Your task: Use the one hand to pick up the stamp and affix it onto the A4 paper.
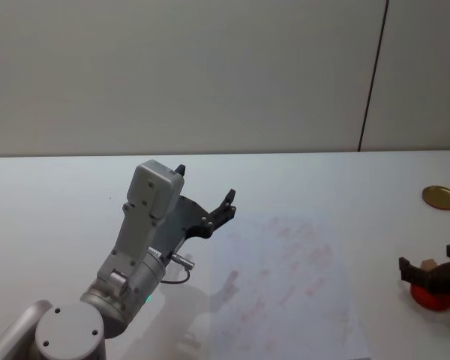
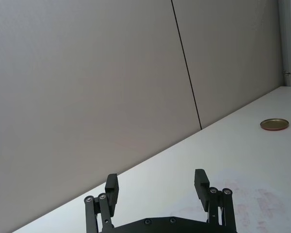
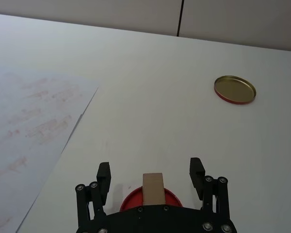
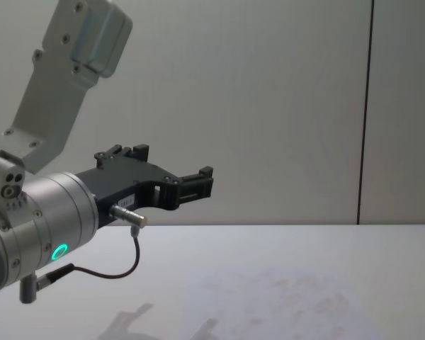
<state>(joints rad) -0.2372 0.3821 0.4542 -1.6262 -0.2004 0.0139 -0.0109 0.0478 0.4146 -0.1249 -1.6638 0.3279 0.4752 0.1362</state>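
Your right hand (image 3: 150,166) hangs low over the surface (image 1: 60,195), and it is wide open. The stamp (image 3: 153,189) sits right in the gap between its two fingers (image 3: 104,172). Neither finger touches it, and there is room on both sides. The stamp rests on a red round pad (image 3: 130,200), which lies under the hand.

In the right wrist view the stamp's long side runs the same way as the fingers point. Its short side goes across the gap. Its plain tan wood faces the camera. You cannot tell if it stands quite straight or leans a little.

The A4 paper (image 1: 285,289) lies flat to the left of your right hand, well apart from it. It has faint pink-red marks on it. Its long side runs away from the robot, a little slanted. A gold lid (image 1: 441,197) lies flat past the hand, farther from the robot.

Your left hand (image 2: 156,183) is up in the air near the paper's left edge, well apart from the right hand. It is wide open too and holds nothing. A green light (image 4: 59,251) glows on its wrist.
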